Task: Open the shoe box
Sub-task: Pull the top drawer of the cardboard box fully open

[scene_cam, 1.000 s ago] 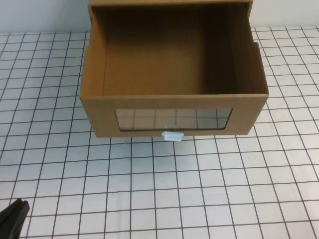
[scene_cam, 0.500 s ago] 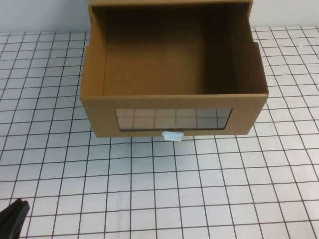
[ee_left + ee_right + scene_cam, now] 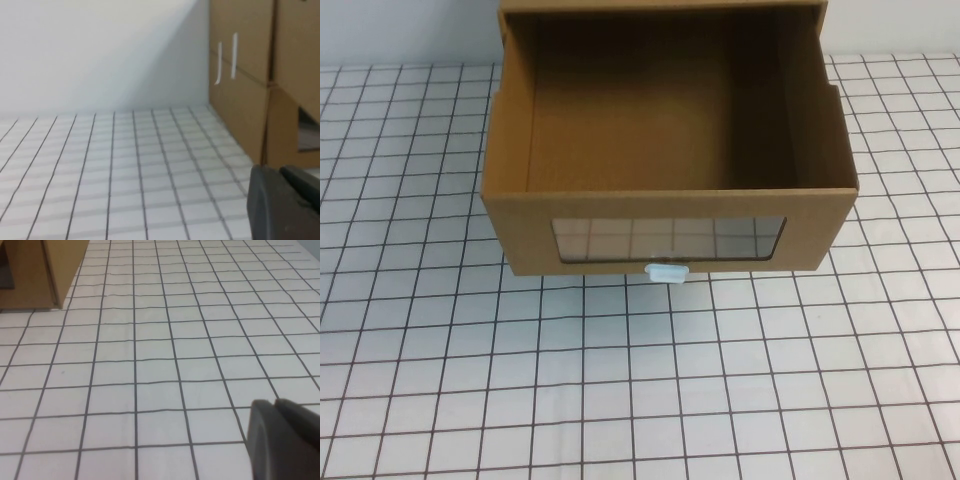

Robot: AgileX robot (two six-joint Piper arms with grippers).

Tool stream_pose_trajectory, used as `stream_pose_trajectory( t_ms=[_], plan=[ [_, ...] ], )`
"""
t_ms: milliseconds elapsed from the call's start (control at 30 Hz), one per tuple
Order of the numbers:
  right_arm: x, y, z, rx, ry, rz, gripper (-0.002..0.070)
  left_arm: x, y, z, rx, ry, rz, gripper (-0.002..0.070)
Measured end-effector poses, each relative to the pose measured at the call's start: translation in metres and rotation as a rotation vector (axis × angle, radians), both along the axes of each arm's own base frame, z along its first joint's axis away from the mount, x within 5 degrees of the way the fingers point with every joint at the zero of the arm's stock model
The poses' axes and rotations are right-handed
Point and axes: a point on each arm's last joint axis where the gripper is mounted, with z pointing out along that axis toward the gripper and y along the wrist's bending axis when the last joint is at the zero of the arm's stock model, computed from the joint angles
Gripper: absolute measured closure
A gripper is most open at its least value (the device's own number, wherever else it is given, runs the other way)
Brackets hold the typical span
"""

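1. Gone from the high view's near-left corner was the left gripper [image 3: 280,172]; nothing else had moved.
2. One brown box [image 3: 510,225] sat at the far middle of the table [image 3: 620,380], its top open.
3. Its front had one clear window [image 3: 668,238] and one white tab [image 3: 667,271] below.
4. Two grippers appeared, each only in its own wrist view.
5. Left wrist view: the left gripper hung left of the box, jaws together, holding nothing; two white marks [image 3: 226,65] showed on the box's side, unseen from above.
6. Right wrist view: the right gripper [image 3: 276,404] hung over bare table, closed and empty, well away from the box's corner.
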Motion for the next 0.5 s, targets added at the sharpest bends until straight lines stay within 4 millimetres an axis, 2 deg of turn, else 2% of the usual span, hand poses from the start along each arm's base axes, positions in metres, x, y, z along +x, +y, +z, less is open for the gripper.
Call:
stream_pose_trajectory(
  t_ms=[367, 500],
  plan=[
    [0.000, 0.000, 0.000, 0.000, 0.000, 0.000, 0.0689, -0.005, 0.001, -0.027, 0.046, 0.289, 0.023, 0.0680],
    [0.000, 0.000, 0.000, 0.000, 0.000, 0.000, 0.0689, -0.006, 0.001, -0.030, 0.058, 0.323, 0.022, 0.0680]
  ],
)
